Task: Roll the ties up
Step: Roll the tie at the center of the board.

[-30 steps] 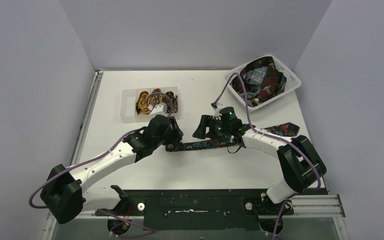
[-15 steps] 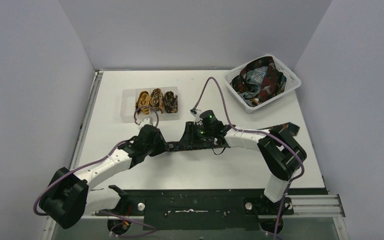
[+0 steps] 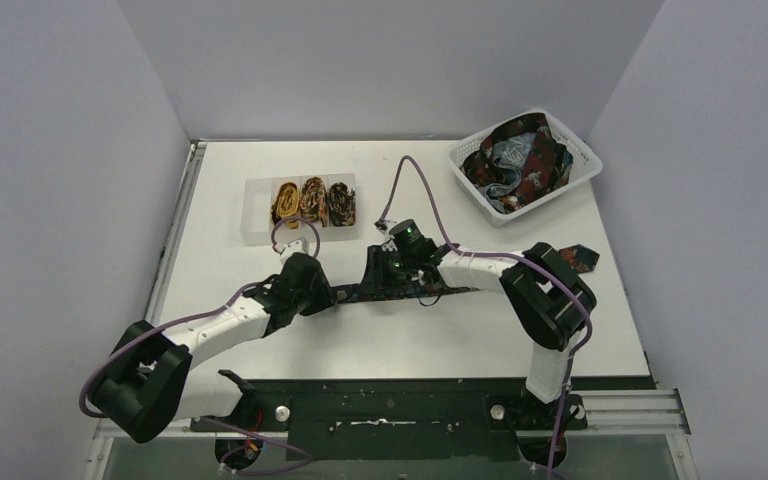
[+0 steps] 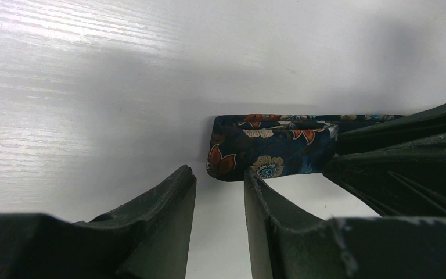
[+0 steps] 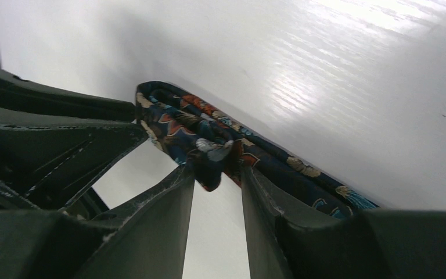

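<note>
The right gripper is pinching a raised fold of the dark floral tie in its jaws. The left gripper jaws are standing narrowly parted on nothing, with the tie's folded end lying just beyond at one o'clock on the table. The first turn probably needs tucking tightly, with the edges aligned.

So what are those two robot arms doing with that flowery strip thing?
They look to be starting to roll up a dark flowery tie that lies flat on the table. The right gripper pinches a fold of it near one end, and the left gripper has its tips right at that end. Three rolled ties already sit in the clear box, and more loose ties wait in the white basket.
</note>
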`<state>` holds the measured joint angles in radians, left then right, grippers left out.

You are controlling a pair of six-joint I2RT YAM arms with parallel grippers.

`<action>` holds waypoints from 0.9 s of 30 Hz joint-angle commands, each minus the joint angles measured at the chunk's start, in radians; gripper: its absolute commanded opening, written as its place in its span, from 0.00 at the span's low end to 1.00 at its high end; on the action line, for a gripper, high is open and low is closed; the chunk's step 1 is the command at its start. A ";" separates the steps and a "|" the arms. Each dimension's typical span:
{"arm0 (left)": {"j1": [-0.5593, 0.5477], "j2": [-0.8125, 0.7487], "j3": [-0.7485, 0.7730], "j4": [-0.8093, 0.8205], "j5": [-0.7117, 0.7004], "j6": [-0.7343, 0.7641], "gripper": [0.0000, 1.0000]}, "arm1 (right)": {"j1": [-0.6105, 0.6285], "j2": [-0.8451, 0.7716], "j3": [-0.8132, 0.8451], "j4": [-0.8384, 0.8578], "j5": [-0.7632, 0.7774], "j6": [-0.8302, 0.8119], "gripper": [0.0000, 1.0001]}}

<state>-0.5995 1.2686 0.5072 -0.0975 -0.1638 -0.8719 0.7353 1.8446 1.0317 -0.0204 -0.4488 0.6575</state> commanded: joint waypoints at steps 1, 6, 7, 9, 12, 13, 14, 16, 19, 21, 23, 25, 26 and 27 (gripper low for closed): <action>0.003 0.023 -0.005 0.063 -0.016 0.025 0.33 | 0.009 0.000 0.055 -0.091 0.105 -0.052 0.37; -0.001 0.046 -0.015 0.083 0.002 0.034 0.33 | 0.019 0.009 0.071 -0.140 0.145 -0.081 0.36; -0.003 0.056 -0.010 0.084 0.003 0.035 0.33 | 0.021 0.012 0.074 -0.147 0.150 -0.085 0.36; -0.005 0.079 -0.002 0.084 0.003 0.038 0.33 | 0.025 0.018 0.081 -0.159 0.166 -0.089 0.36; -0.010 0.107 0.017 0.078 0.005 0.043 0.33 | 0.027 0.029 0.097 -0.182 0.170 -0.096 0.36; -0.013 0.109 0.022 0.074 0.003 0.043 0.33 | 0.030 0.026 0.101 -0.187 0.171 -0.102 0.36; -0.015 0.108 0.027 0.072 0.002 0.043 0.33 | 0.031 0.018 0.105 -0.183 0.165 -0.112 0.37; -0.020 0.095 0.039 0.052 -0.003 0.043 0.33 | 0.032 -0.004 0.110 -0.178 0.141 -0.140 0.39; -0.020 0.060 0.058 0.007 -0.017 0.044 0.34 | 0.032 -0.051 0.127 -0.177 0.147 -0.192 0.44; -0.020 0.027 0.074 -0.033 -0.028 0.044 0.38 | 0.030 -0.084 0.139 -0.177 0.165 -0.242 0.51; -0.018 -0.017 0.082 -0.062 -0.038 0.042 0.44 | 0.029 -0.109 0.148 -0.169 0.173 -0.302 0.61; -0.012 -0.071 0.078 -0.074 -0.044 0.035 0.48 | 0.024 -0.114 0.164 -0.182 0.194 -0.333 0.65; -0.009 -0.096 0.074 -0.080 -0.044 0.032 0.50 | 0.017 -0.110 0.176 -0.190 0.195 -0.327 0.65; -0.005 -0.121 0.070 -0.084 -0.045 0.028 0.51 | 0.009 -0.104 0.179 -0.191 0.184 -0.313 0.65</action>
<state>-0.6144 1.2499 0.5396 -0.1425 -0.1802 -0.8452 0.7601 1.7992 1.1439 -0.2176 -0.2970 0.4042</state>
